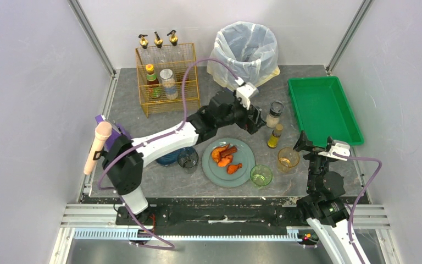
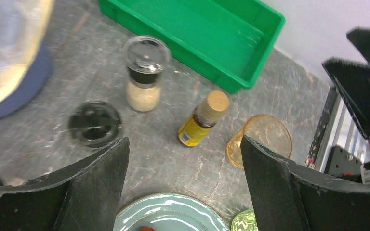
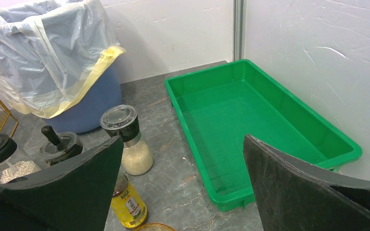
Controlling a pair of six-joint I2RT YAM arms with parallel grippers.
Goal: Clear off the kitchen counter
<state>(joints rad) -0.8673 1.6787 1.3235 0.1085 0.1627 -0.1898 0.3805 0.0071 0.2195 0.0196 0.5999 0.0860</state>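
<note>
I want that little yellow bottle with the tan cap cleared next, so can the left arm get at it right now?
Probably yes. The left fingers are open and still short of the yellow bottle, which stands apart from the grinder and amber glass.

Three glasses (image 1: 188,160) (image 1: 261,175) (image 1: 288,159); one plate (image 1: 244,149); one green tray (image 1: 321,110).

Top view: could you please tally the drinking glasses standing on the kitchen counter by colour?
Smoky grey glass: 1
Green glass: 1
Amber glass: 1
Total on the kitchen counter: 3
</note>
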